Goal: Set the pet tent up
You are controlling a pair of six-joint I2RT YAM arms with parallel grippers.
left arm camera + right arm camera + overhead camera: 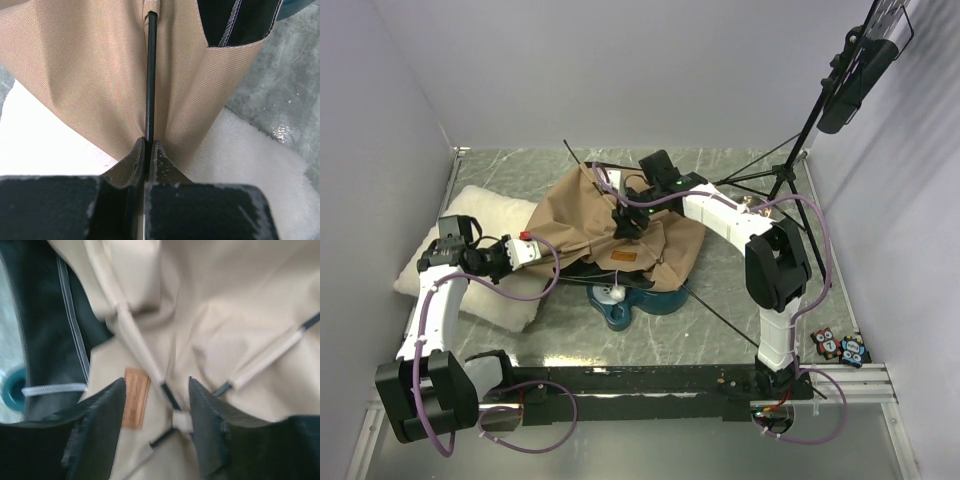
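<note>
Left claw (149, 145) is pinching 1 pole (150, 75); my right claw (156, 390) is gaping wide, so the tent (582, 215) may be flopping down.

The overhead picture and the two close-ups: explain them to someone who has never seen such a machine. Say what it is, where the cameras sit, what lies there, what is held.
The machine is two white robot arms bolted at the near edge of a table, each ending in a two-finger gripper. The wide picture comes from a camera above and behind them; each close-up comes from a camera on one wrist. On the table lie a tan pet tent, a white pillow and a teal object at the tent's near edge. The left gripper is shut on a thin black pole of the tent. The right gripper is open over the fabric near the brown label, holding nothing.
</note>
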